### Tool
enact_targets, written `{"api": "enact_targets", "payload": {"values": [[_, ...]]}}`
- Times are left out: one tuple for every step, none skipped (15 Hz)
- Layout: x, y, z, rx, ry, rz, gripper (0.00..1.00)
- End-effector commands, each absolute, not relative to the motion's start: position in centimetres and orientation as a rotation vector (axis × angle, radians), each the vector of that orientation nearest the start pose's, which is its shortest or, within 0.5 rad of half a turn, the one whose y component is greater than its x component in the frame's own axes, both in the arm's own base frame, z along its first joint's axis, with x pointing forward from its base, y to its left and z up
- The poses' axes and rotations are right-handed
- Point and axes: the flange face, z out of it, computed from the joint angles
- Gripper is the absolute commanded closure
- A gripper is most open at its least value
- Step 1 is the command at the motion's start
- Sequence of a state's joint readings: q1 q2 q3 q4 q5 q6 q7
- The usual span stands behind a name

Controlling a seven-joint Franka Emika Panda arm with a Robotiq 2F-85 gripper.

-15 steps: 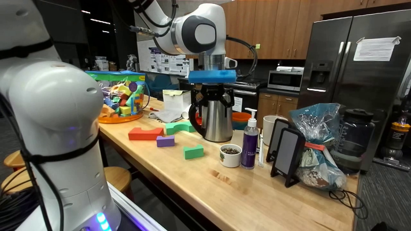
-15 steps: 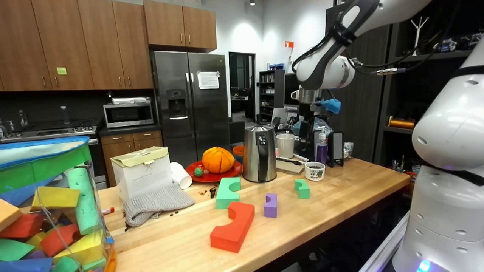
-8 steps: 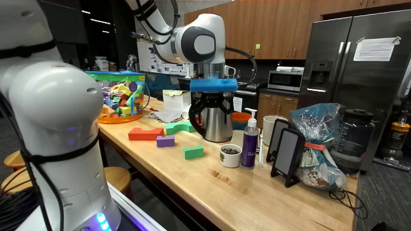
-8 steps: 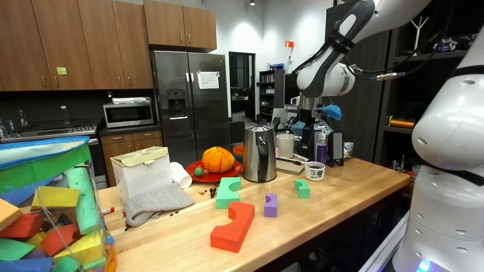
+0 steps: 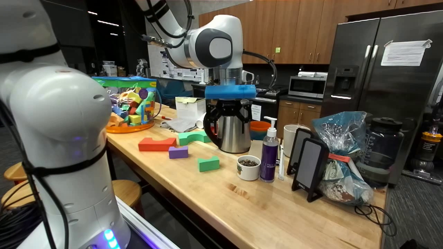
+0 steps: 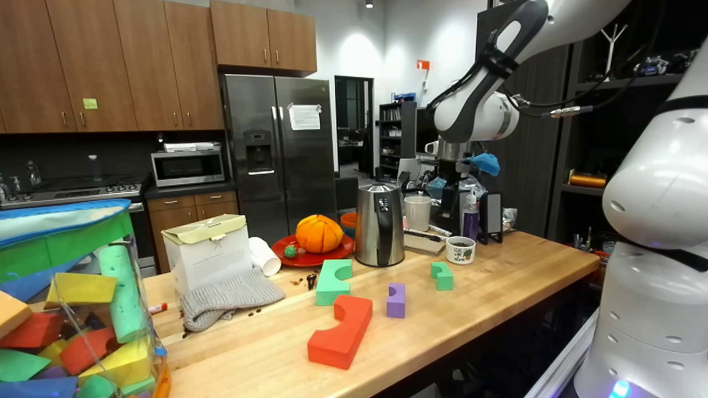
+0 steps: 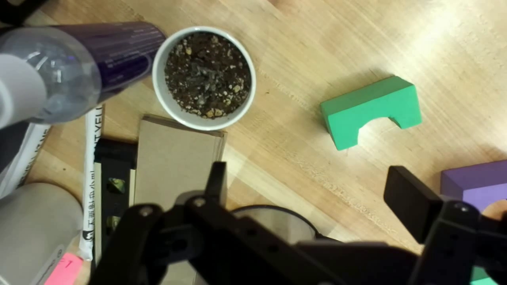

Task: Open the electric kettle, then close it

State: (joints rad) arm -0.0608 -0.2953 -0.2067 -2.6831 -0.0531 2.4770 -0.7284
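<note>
Hangs with gripper (image 7: 311,182) spread wide, pinching nothing, and in an exterior view apart from electric kettle (image 6: 380,225), upright on wooden table (image 6: 487,284). Can make out lid in an exterior view. Likely not yet at opening step.
Risks: toppling kettle by swinging in sideways at present height, seemingly below kettle top; misjudging depth, with gripper covering part of black handle (image 5: 208,131) in an exterior view; knocking over pump bottle (image 5: 268,157) near kettle on wide approach; sliding kettle along table by pressing lid without bracing.
</note>
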Motion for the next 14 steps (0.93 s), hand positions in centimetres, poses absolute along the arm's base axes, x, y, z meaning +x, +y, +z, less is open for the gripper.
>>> {"api": "enact_targets", "payload": {"values": [[39.4, -10.4, 33.5, -3.055, -0.792, -0.135, 0.00], [39.4, -10.4, 33.5, -3.055, -0.793, -0.135, 0.00], [39.4, -10.4, 33.5, -3.055, -0.793, -0.135, 0.00], [39.4, -10.4, 33.5, -3.055, -0.793, -0.135, 0.00], [39.3, -10.2, 33.8, -3.055, -0.816, -0.150, 0.00], [39.4, -9.7, 34.3, -3.068, -0.851, -0.170, 0.00], [39.4, -9.3, 34.6, -3.073, -0.880, -0.183, 0.00], [39.5, -8.6, 35.1, -3.079, -0.925, -0.207, 0.00], [39.7, -8.0, 35.4, -3.084, -0.965, -0.225, 0.00], [39.9, -7.3, 35.9, -3.088, -1.008, -0.246, 0.00], [40.0, -6.8, 36.3, -3.092, -1.040, -0.258, 0.00], [40.1, -6.2, 36.7, -3.094, -1.070, -0.269, 0.00], [40.2, -5.7, 37.1, -3.092, -1.104, -0.279, 0.00], [40.2, -5.2, 37.4, -3.087, -1.131, -0.290, 0.00]]}}
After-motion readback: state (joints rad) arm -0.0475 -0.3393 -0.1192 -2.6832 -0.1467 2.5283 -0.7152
